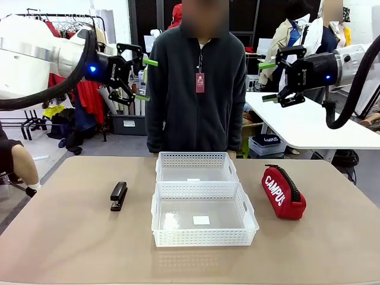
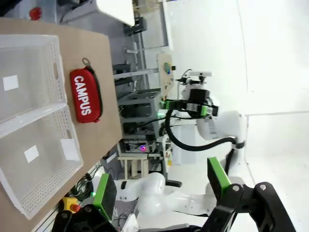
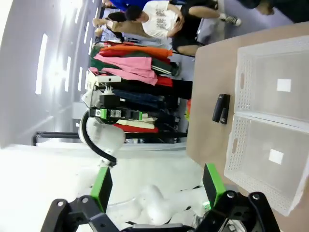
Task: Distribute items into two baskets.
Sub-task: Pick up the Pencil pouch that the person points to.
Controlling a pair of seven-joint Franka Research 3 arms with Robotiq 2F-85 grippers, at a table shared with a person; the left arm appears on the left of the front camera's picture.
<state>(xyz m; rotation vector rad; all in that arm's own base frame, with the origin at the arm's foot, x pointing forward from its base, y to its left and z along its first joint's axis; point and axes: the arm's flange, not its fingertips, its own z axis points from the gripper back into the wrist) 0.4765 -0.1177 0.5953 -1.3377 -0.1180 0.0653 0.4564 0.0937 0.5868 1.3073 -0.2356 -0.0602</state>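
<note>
Left gripper [image 1: 146, 79] hangs high above the left side of the table [image 1: 65, 243], well apart from everything on it. Its green-padded jaws are spread wide with nothing between them, and its fingers point toward the middle of the scene.

Below it, on the left part of the table, the black stapler [image 1: 119, 196] lies flat. Its long axis runs from the robot's side toward the person [image 1: 196, 89], with the far end leaning slightly right. It is near the baskets' left walls but apart from them.

In the centre, the two white lattice baskets stand one behind the other with their long sides touching. The far basket [image 1: 196, 159] is close to the person's edge and the near basket [image 1: 203, 238] is toward the robot. Both have their long axes across the table, and each has a small white label on its bottom.

Right of the baskets, near them but not touching, the red pouch [image 1: 284, 193] stands on its long edge with the black zipper [image 1: 289, 181] on top. Its long axis runs diagonally: the far end sits closer to the baskets and the near end swings out to the right. The white "CAMPUS" lettering therefore faces the baskets and the robot's side.

The right gripper [image 1: 268, 82] is held high over the right side, mirroring the left one. Its jaws are also wide apart and gripping nothing, and its fingers point inward toward the person.
</note>
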